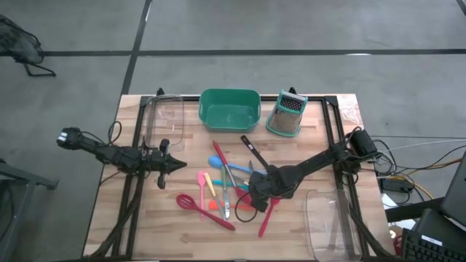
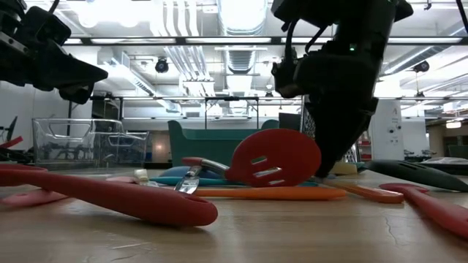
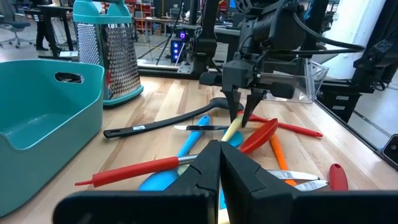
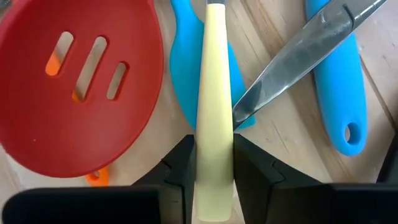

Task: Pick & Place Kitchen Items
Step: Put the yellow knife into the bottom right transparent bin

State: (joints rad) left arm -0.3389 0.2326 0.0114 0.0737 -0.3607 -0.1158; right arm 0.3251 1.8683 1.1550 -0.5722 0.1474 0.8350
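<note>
The right tool (image 4: 214, 163) clamps a cream utensil handle (image 4: 214, 93) beside the red slotted spatula (image 4: 74, 87) on the bench (image 1: 306, 145); the left tool (image 3: 219, 168) hovers closed, empty.

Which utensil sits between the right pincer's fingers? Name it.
The pale cream-yellow plastic handle, clamped in the right pincer; the red slotted plastic spoon lies free beside it.

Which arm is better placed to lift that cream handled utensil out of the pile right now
Right. The right gripper is down in the pile, its fingers on both sides of the cream handle. The left gripper is shut and hovers off to the side, short of the utensils.
</note>
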